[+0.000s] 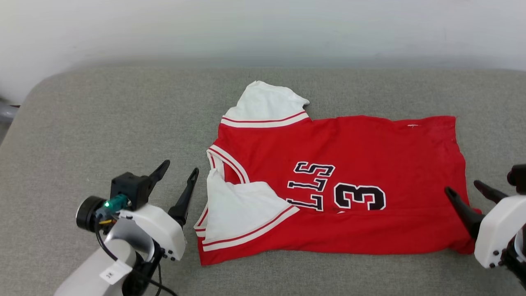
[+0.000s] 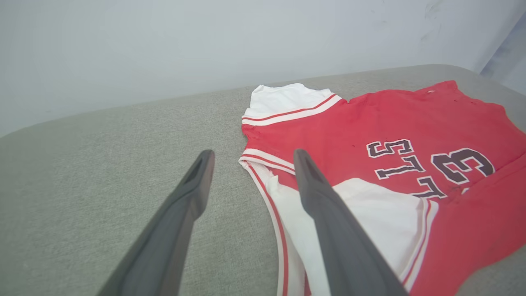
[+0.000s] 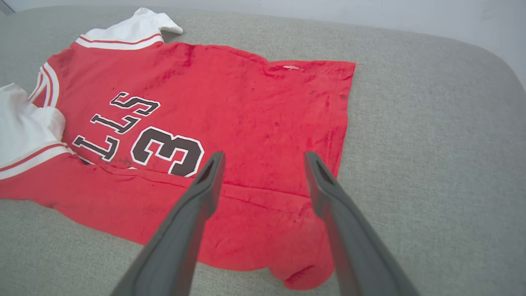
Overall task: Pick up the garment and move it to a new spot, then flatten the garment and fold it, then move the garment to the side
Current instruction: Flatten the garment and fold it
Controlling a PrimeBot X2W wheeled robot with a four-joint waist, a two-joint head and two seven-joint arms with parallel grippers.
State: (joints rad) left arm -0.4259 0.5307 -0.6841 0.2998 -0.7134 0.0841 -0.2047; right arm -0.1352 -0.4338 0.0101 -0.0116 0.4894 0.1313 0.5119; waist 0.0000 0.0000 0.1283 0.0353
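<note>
red jersey [image 1: 349,164]: lies sideways on the grey cushion [image 1: 102,123], collar [image 1: 228,162] toward the left and hem toward the right; its near long edge and near white sleeve [image 1: 242,209] are folded over the front.
left gripper [image 1: 181,166]: fingers spread apart, holding nothing, just beside the collar end of the jersey.
right gripper [image 1: 462,186]: fingers spread apart, holding nothing, at the near hem corner; it does not touch the cloth.

The garment [image 1: 370,148] is red with white sleeves, red-and-white striped trim at collar and sleeve edges, and black white-outlined lettering and number. The surface [image 1: 102,123] is plain mottled grey. The wall [image 1: 263,28] is a pale off-white.
</note>
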